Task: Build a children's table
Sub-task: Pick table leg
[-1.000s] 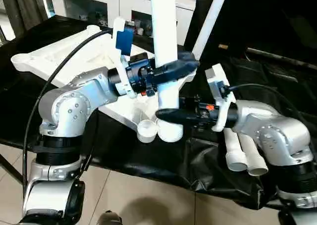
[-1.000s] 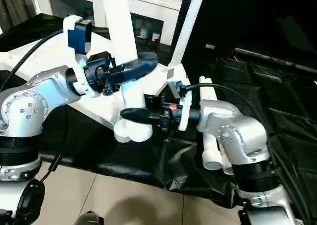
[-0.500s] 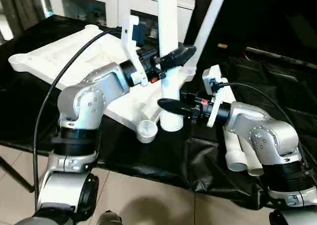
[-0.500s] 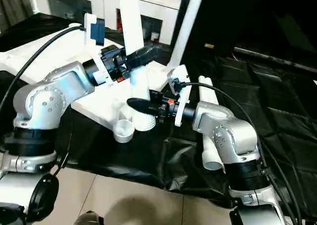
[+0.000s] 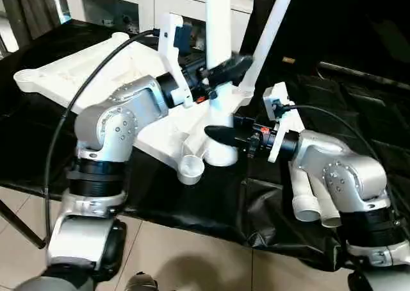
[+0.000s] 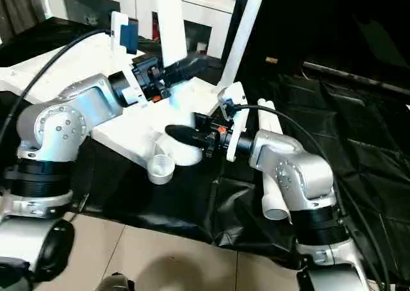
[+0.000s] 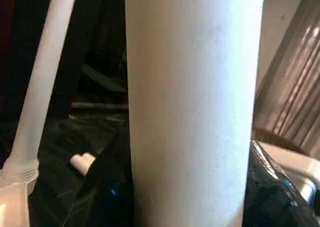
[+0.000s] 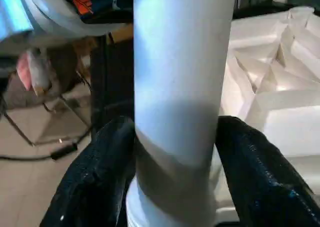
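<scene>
Left eye view: the white tabletop (image 5: 96, 79) lies ribbed side up on the black-draped work table (image 5: 359, 111), running from the upper left toward the picture's centre, an empty round corner socket (image 5: 191, 168) at its near corner. Just right of that socket an upright leg (image 5: 218, 22) is held in the air with its wide foot above the tabletop's near edge, rising out of the top of the frame. The left gripper (image 5: 225, 70) grips this leg higher up, its black fingers (image 7: 265, 187) on either side of the tube in the left wrist view. The right gripper (image 5: 224, 136) sits lower, near the leg's foot; in the right wrist view its fingers (image 8: 95, 187) flank the tube closely, but whether they press it I cannot tell. A second leg, standing, slants up behind, at the upper centre. Two more legs (image 5: 314, 204) lie side by side on the black cloth at lower right, partly under the right forearm.
</scene>
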